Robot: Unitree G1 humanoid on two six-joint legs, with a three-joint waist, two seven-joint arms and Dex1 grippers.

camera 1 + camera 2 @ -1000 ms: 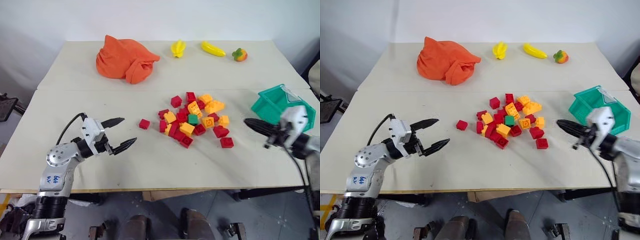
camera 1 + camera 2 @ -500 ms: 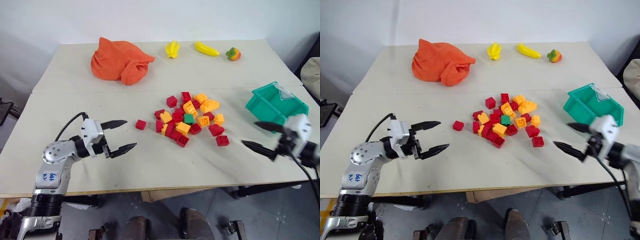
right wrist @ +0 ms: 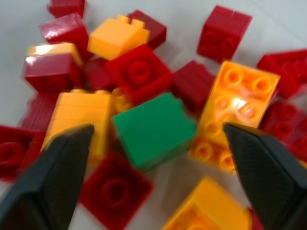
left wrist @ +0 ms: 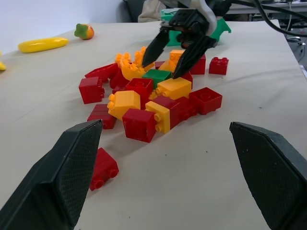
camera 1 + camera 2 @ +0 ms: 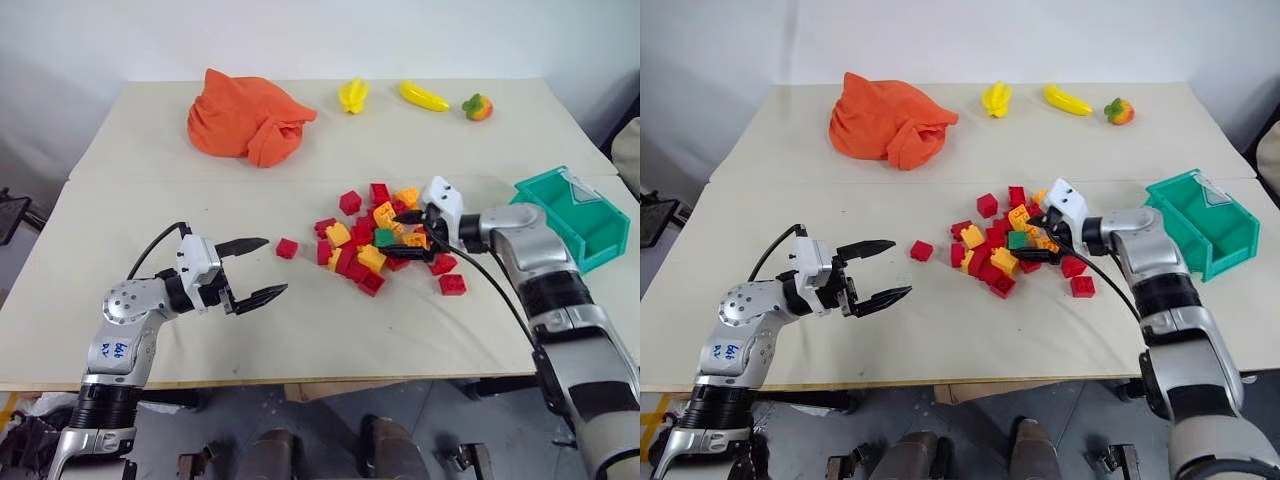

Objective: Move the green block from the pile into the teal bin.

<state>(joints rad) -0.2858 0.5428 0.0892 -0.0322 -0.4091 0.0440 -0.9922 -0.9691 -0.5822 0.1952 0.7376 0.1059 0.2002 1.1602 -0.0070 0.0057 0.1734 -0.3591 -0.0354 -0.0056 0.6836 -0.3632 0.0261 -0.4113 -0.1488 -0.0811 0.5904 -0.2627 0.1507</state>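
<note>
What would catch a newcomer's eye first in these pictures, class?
Probably the pile of red and yellow-orange bricks mid-table, with the right gripper open right over the single green block. Next, the crumpled orange cloth at the far left of the table, and the teal bin at the right edge.

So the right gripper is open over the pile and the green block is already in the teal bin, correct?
Not quite. The green block lies in the pile, between the open right gripper's fingers, as the right wrist view shows. It is not in the teal bin.
</note>
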